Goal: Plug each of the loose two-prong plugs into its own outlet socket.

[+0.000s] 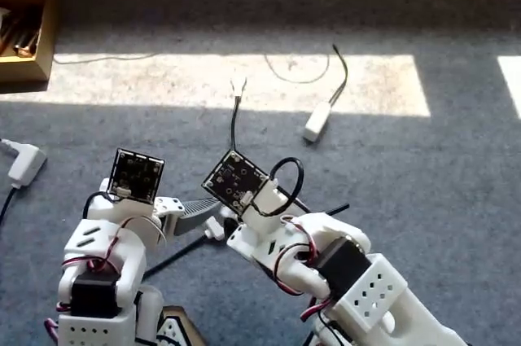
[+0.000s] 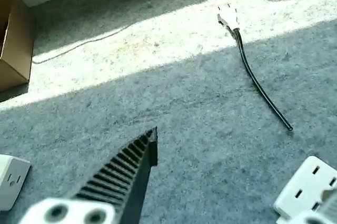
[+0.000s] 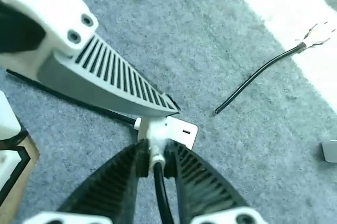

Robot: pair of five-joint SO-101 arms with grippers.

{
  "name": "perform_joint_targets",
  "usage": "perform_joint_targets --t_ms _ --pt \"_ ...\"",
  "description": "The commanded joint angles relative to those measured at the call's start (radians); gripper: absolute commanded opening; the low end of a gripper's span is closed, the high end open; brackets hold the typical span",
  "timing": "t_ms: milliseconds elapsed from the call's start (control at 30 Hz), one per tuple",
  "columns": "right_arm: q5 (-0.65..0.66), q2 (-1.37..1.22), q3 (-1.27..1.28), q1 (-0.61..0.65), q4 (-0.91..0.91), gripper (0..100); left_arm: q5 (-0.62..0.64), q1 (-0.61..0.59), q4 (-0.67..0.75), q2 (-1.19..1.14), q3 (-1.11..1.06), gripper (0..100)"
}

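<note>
My right gripper (image 3: 154, 155) is shut on a white two-prong plug (image 3: 151, 129) whose black cable runs back between the fingers. The plug's front is above a white outlet socket (image 3: 179, 132) lying on the carpet. In the left wrist view that socket (image 2: 308, 190) shows its slots. My left gripper (image 2: 226, 192) stands open just beside it, its ribbed finger (image 3: 105, 79) close over the socket. A loose plug (image 1: 238, 85) with a short black cable lies farther out in the sunlit strip. Another white outlet (image 2: 10, 182) lies off to the left.
Grey carpet covers the floor. A white adapter (image 1: 317, 124) on a black cord lies at centre right. A cardboard box (image 1: 28, 32) stands at the far left against the wall. A thin wire (image 1: 297, 77) loops across the sunlit strip.
</note>
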State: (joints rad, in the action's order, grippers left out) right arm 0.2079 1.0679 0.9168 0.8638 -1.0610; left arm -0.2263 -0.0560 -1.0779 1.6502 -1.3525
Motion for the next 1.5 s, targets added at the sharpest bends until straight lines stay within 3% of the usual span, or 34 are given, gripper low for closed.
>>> perform_joint_targets --t_ms 0,333,633,800,900,1133,1467 --pt "0.012 0.021 -0.088 -0.028 0.002 0.5 -0.02 0.004 0.002 -0.007 -0.002 49" --pt "0.011 0.019 -0.154 -0.028 -0.039 0.5 -0.044 0.045 0.008 0.001 -0.027 48" --pt "0.023 0.018 -0.081 -0.028 -0.062 0.5 -0.008 -0.15 0.055 -0.007 0.064 47" --pt "0.063 0.016 -0.012 -0.028 -0.062 0.5 0.032 -0.355 0.176 -0.01 0.087 47" --pt "0.063 -0.035 -0.021 -0.028 -0.082 0.5 0.034 -0.372 0.189 -0.01 0.077 47" --pt "0.061 -0.495 -0.423 -0.024 -0.266 0.5 0.095 -0.367 0.247 -0.147 0.047 47" --pt "0.066 -0.941 -0.883 -0.031 -0.392 0.5 0.127 -0.472 0.565 -0.565 0.047 47"
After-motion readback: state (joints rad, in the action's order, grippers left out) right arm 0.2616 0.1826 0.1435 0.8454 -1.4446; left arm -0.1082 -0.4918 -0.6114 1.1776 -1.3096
